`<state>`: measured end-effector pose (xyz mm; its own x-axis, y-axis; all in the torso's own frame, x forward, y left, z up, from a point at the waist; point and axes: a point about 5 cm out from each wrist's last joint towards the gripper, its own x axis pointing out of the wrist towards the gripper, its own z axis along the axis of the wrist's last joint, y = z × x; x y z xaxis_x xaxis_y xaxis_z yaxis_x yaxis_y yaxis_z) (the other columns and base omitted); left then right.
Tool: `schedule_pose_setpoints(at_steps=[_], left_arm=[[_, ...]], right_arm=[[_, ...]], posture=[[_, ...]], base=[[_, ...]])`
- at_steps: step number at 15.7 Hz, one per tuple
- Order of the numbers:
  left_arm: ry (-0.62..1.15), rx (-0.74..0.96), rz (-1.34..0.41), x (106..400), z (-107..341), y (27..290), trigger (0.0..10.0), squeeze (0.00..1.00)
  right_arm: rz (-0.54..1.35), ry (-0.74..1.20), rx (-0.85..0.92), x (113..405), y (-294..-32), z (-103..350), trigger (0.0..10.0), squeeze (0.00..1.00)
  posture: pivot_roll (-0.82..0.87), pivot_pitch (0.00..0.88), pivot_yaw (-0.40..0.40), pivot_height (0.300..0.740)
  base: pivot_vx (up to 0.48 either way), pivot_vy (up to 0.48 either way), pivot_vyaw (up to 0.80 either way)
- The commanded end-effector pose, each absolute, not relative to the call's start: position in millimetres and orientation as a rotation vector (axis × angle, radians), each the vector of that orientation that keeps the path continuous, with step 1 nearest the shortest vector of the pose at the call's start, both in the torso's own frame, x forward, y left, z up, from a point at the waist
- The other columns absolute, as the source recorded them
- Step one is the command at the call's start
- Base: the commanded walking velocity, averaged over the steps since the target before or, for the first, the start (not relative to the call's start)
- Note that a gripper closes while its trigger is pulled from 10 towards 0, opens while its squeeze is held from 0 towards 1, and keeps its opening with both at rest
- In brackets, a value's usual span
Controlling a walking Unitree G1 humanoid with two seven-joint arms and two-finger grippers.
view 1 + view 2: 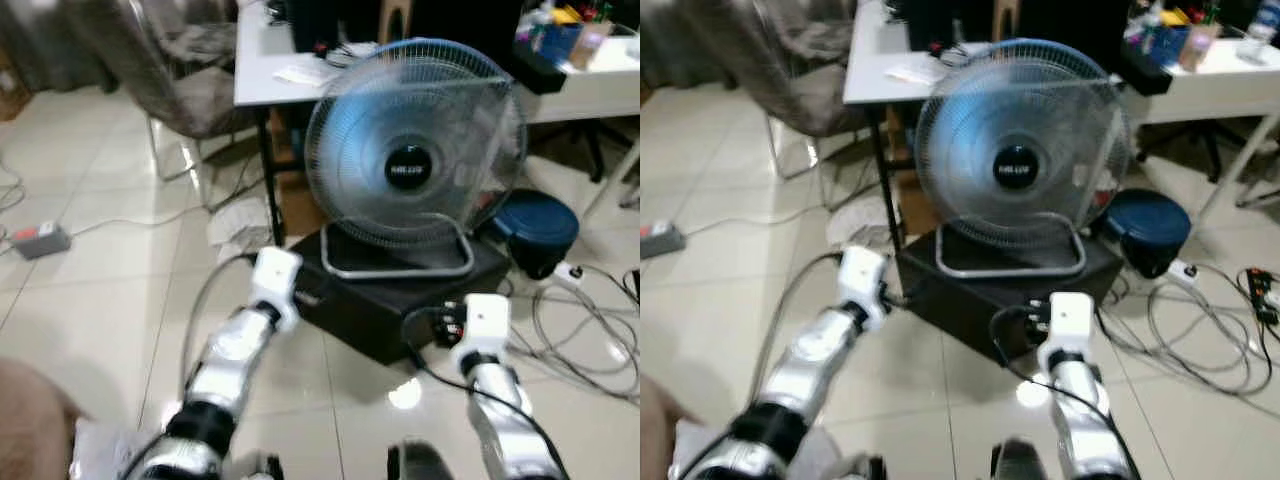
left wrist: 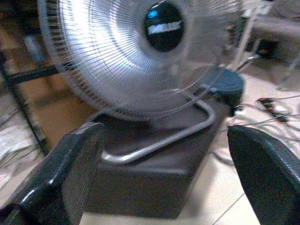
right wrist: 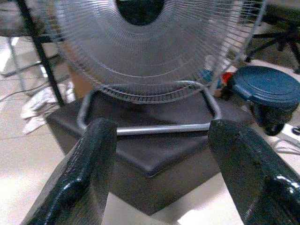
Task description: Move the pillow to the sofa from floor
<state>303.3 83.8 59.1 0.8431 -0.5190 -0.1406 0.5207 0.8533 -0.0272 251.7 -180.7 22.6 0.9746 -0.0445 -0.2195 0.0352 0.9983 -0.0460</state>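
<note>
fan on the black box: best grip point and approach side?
The fan stands upright on the black box on a bent metal tube stand. Probably grip that tube's front bar, coming from the robot's side; the wire grille looks too broad and flimsy.

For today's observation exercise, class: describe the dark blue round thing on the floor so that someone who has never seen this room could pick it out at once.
Start at the big round fan standing on a black box in the middle of the tiled floor. Just to the robot's right of that box, below the white table, sits the dark blue round container. Its flat, disc-shaped blue lid sets it apart from the loose white cables beside it.
</note>
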Motion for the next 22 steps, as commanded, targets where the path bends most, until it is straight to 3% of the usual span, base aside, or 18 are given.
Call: schedule_pose_setpoints(at_steps=[1,9,12,22], left_arm=[[0.147,0.039,-0.529,305.1,58.0,92.9,10.0,0.00],[0.155,0.062,-0.550,300.5,53.2,88.9,10.0,0.00],[0.170,0.071,-0.555,297.7,49.8,88.3,10.0,0.00],[0.191,0.065,-0.553,292.9,45.6,90.4,10.0,0.00]], right_arm=[[-0.022,0.209,-0.036,254.3,-173.8,24.0,10.0,0.00],[-0.016,0.226,-0.036,250.7,-169.4,17.7,10.0,0.00],[0.059,0.222,-0.009,251.4,-160.9,19.3,10.0,0.00],[0.056,0.240,0.023,248.4,-164.6,15.6,10.0,0.00]], posture=[[-0.01,0.000,0.060,0.677],[0.00,0.000,0.067,0.677],[0.01,0.000,0.059,0.677],[0.01,0.000,0.061,0.677]], base=[[0.480,0.000,0.00],[0.480,0.000,0.00],[0.000,0.000,0.53],[0.000,0.000,0.71]])
